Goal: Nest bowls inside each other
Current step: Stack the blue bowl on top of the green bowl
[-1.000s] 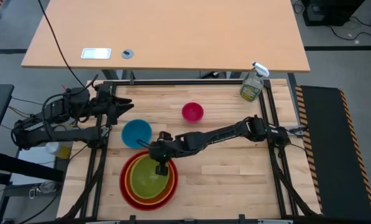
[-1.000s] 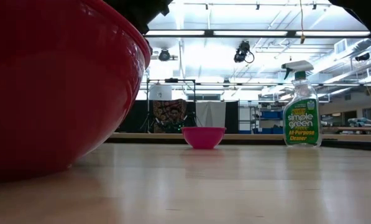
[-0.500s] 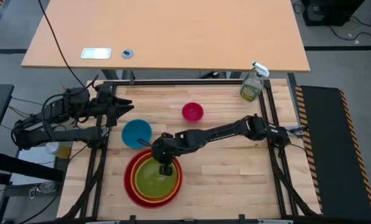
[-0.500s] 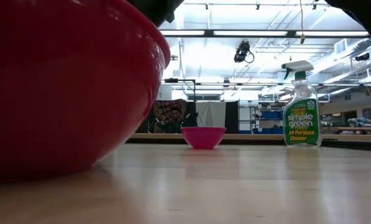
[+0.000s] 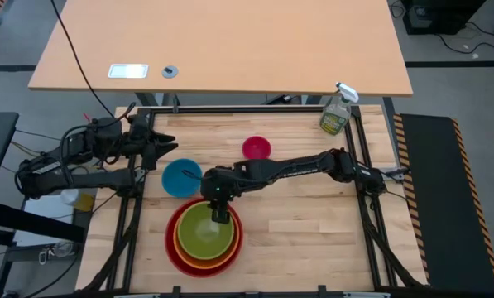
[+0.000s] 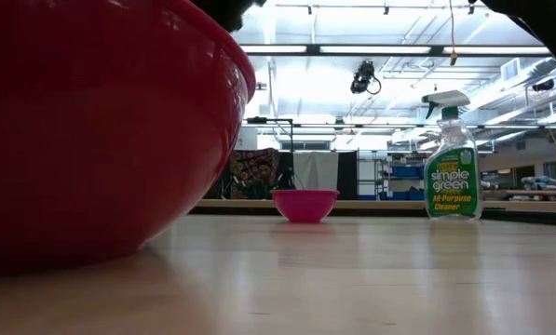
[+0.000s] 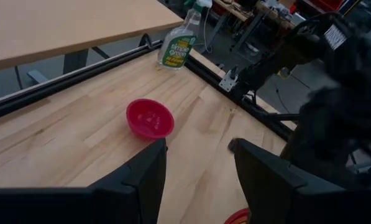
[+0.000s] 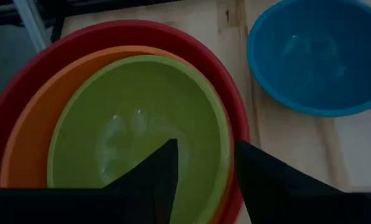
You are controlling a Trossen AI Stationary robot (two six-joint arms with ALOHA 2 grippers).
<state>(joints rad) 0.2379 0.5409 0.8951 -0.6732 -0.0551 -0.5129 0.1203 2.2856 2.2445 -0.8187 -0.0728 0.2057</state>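
Right wrist view: my right gripper (image 8: pixel 201 177) hung open and empty over the glossy lime green plastic bowl (image 8: pixel 135 134), nested in orange (image 8: pixel 30 143) and red (image 8: pixel 79 37). Risk: fingers clipping its rim. Beyond, round blue bowl (image 5: pixel 181 177), small pink bowl (image 5: pixel 256 148) loose; left gripper (image 5: pixel 165 154) open, idle.

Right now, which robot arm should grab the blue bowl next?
Probably the left. Its open gripper waits just beside the blue bowl, while the right gripper hangs open over the green bowl.
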